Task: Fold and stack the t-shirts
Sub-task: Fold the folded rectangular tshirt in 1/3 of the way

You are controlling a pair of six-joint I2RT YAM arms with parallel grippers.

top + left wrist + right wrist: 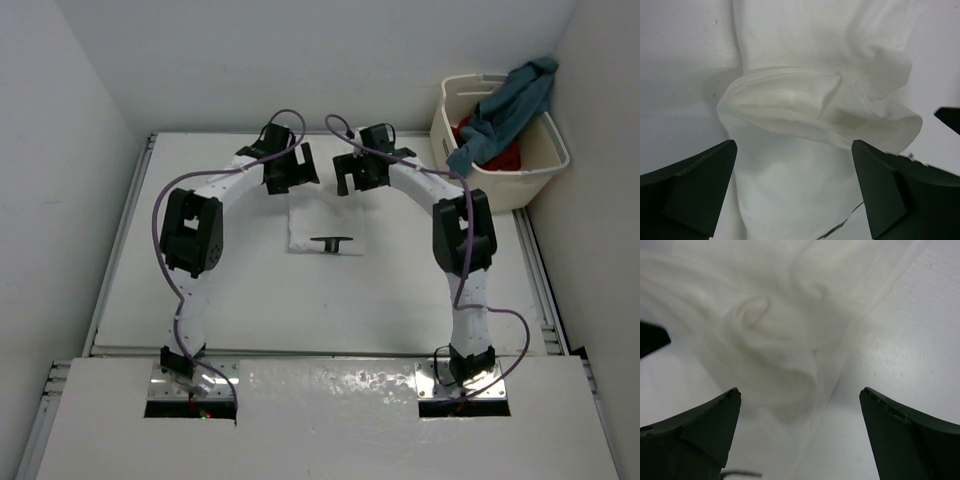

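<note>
A white t-shirt [318, 222] lies in a long strip on the table's middle, with a small dark mark [332, 242] near its front edge. My left gripper [290, 172] hovers open over its left side, and the left wrist view shows rumpled white folds [790, 100] between the wide-apart jaws [794, 145], with nothing held. My right gripper [360, 172] stands open over the right side, the shirt's edge [765, 330] lying loose below it [800, 390]. A blue-grey t-shirt [505, 110] drapes over the basket's rim. A red t-shirt [505, 158] lies inside the basket.
The cream laundry basket [545, 165] stands at the back right corner against the wall. White walls close in the table on the left, back and right. Purple cables loop off both arms.
</note>
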